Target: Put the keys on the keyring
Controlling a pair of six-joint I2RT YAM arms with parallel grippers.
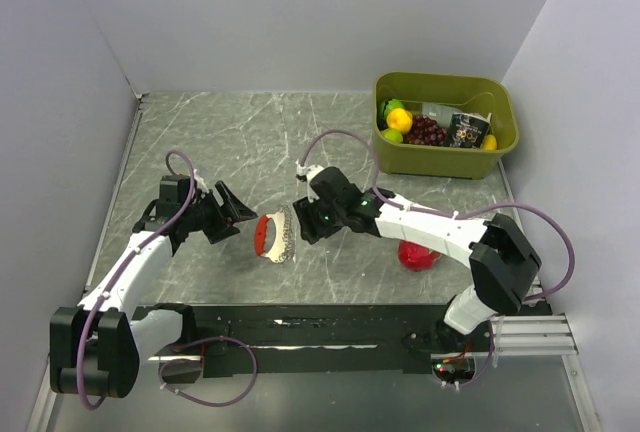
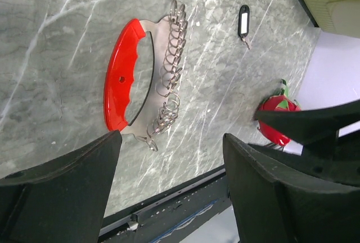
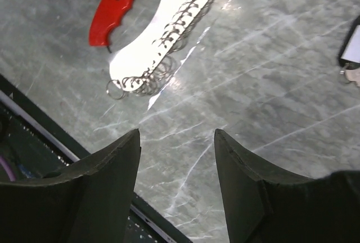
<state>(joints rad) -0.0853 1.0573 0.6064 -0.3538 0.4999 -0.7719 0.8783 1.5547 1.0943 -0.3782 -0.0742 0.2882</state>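
Observation:
The keyring is a curved red handle joined to a silvery plate edged with several wire rings. It lies flat on the grey table between my two grippers, and also shows in the left wrist view (image 2: 140,74) and the right wrist view (image 3: 152,35). The keys (image 2: 243,21), with a small dark oval tag with a pale centre, lie on the table beyond the keyring; they show at the right edge of the right wrist view (image 3: 351,52) and are hidden in the top view. My left gripper (image 1: 235,214) (image 2: 171,136) is open and empty, just left of the keyring. My right gripper (image 1: 300,222) (image 3: 176,131) is open and empty, just right of it.
A red strawberry with green leaves (image 1: 418,255) (image 2: 275,113) lies under the right arm. An olive-green bin (image 1: 440,80) holding fruit stands at the back right. A black rail (image 1: 330,327) runs along the near edge. Walls close in on both sides.

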